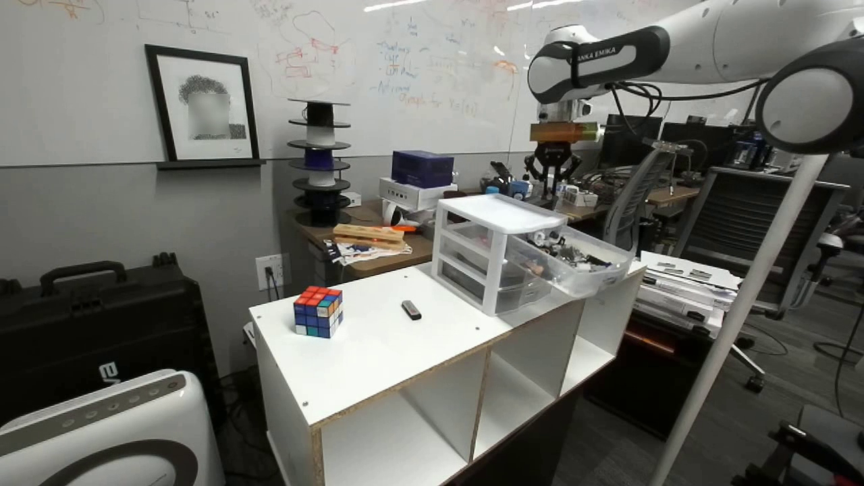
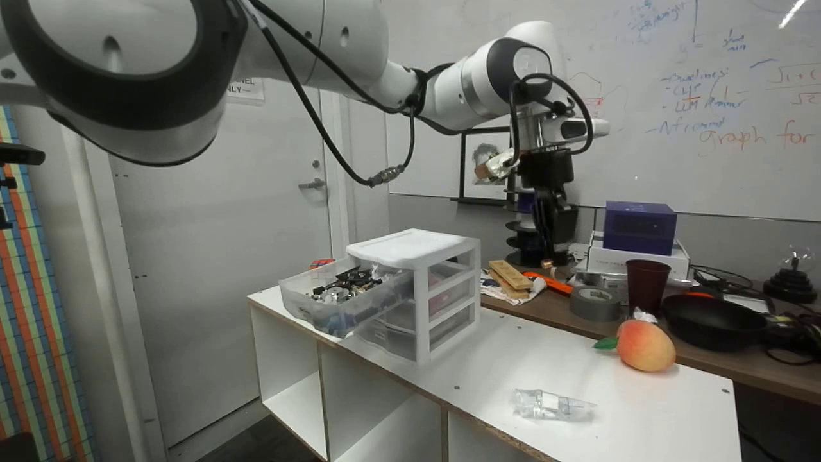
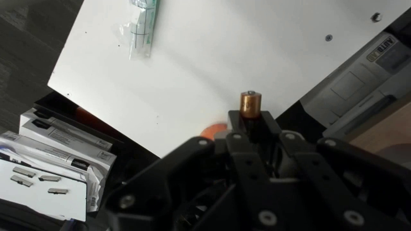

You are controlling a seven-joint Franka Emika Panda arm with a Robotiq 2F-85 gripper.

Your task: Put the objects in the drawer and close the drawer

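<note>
One battery (image 3: 250, 105) between fingers (image 3: 271, 123), "EMIKA" arm (image 1: 702, 47), "AUTOLAB" label (image 3: 381, 49)

Drawer unit (image 1: 503, 212) on surface (image 1: 368, 361). Top drawer (image 1: 604, 278) sticks out, parts (image 1: 574, 253) in it. In an exterior view: cube (image 1: 318, 312) left of unit, gadget (image 1: 411, 310) between them. In an exterior view: peach (image 2: 646, 346) right of unit, package (image 2: 553, 405) in front of it, pan (image 2: 712, 321) and cup (image 2: 646, 282) on desk (image 2: 763, 366) behind. Wrist view: battery (image 3: 250, 105) in tool (image 3: 253, 122).
</note>
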